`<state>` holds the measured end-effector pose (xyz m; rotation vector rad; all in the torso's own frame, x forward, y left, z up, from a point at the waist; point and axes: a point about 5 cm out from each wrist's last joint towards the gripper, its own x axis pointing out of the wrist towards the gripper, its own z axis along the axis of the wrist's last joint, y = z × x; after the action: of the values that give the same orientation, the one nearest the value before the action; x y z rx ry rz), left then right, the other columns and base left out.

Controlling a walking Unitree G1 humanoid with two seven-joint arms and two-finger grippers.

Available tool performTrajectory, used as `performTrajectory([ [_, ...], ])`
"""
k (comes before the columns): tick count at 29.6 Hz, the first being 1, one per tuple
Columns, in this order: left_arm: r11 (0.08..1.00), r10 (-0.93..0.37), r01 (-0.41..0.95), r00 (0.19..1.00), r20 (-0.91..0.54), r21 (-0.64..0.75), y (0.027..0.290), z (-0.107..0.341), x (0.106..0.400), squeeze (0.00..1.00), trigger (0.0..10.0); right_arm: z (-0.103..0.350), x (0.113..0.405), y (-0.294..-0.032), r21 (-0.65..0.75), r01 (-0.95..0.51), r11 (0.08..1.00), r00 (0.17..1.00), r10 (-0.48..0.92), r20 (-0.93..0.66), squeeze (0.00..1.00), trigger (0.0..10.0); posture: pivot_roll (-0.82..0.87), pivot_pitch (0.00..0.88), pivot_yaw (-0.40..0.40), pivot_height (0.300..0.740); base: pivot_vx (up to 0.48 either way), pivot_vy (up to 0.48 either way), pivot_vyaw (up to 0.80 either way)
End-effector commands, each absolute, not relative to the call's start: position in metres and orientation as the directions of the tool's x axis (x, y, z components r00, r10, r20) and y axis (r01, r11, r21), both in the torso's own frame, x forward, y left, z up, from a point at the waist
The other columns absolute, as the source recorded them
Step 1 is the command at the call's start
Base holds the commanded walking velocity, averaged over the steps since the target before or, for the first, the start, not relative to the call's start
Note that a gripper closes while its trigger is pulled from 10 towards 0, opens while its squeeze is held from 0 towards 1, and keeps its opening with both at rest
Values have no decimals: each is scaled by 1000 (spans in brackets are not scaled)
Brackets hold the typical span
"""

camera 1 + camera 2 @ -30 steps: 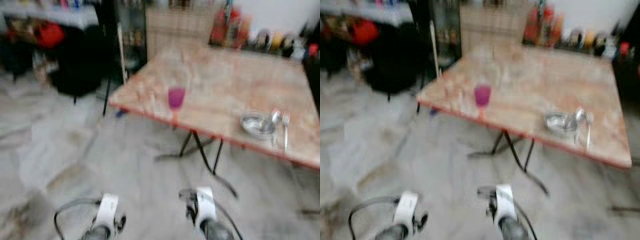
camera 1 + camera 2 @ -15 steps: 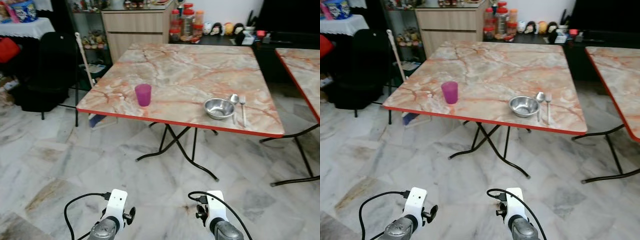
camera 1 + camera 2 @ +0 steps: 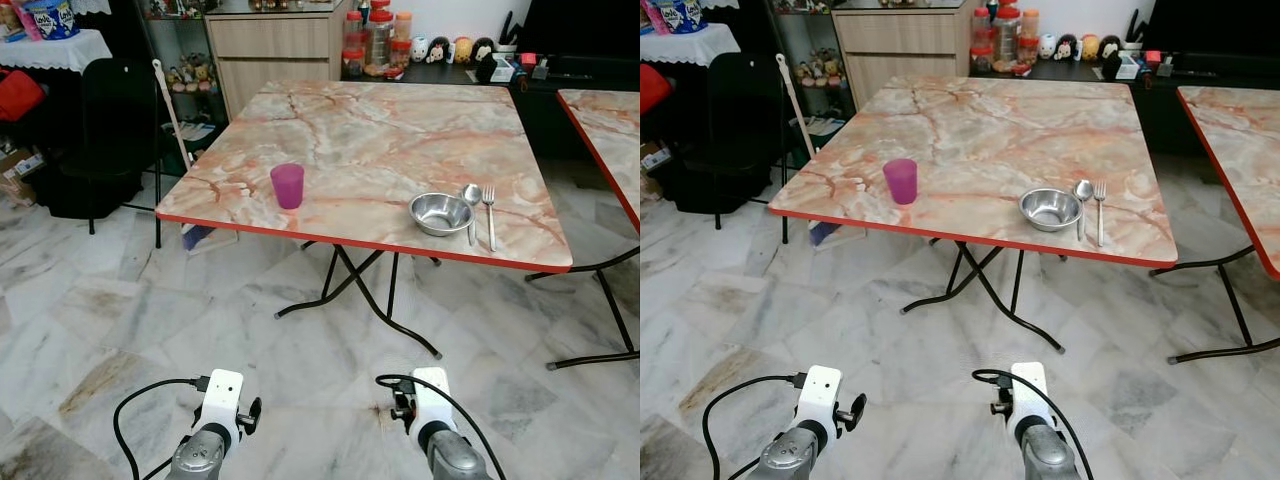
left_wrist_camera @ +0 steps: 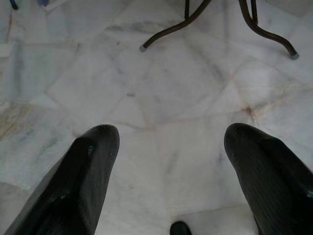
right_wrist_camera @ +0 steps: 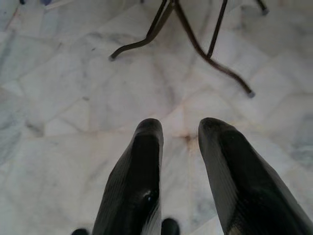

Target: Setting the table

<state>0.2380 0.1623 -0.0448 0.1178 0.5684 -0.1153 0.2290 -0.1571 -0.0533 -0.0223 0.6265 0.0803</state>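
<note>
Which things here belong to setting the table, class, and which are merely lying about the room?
For the job: purple cup, metal bowl, spoon and fork, all on the marble-topped table.

Lying about: jars on the low cabinet behind, small figurines beside them, broom leaning at the table's left, black chair, second table on the right.

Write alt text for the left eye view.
A marble-topped folding table on a tiled floor holds a purple cup near its front edge and a steel bowl with a spoon and fork just right of it. Both arms hang low before it.
</note>
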Motion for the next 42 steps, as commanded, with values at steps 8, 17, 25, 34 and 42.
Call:
performTrajectory([
  [8, 989, -45, 117, 833, -551, 96, 172, -47, 233, 0, 10000, -20, 257, -148, -149, -196, 969, 929, 135, -343, 0, 10000, 61, 0, 53, 740, 0, 0, 0],
  [17, 967, -109, 237, 715, -690, 92, 168, -66, 211, 0, 10000, 25, 284, -129, -186, -218, 958, 976, 212, -54, 0, 10000, 48, 0, 56, 740, 0, 0, 0],
  [25, 942, -146, 322, 651, -745, 97, 160, -75, 198, 0, 10000, 44, 298, -116, -158, -215, 964, 975, 222, 30, 0, 10000, 35, 0, 52, 740, 0, 0, 0],
  [34, 940, -151, 329, 650, -745, 97, 155, -75, 200, 0, 10000, 48, 304, -107, -124, -215, 969, 975, 219, 20, 0, 10000, 44, 0, 35, 740, 0, 0, 0],
  [42, 944, -150, 316, 658, -738, 90, 155, -73, 202, 0, 10000, 56, 310, -106, -113, -208, 971, 975, 215, 52, 0, 10000, 50, 0, 30, 740, 35, 0, -373],
])
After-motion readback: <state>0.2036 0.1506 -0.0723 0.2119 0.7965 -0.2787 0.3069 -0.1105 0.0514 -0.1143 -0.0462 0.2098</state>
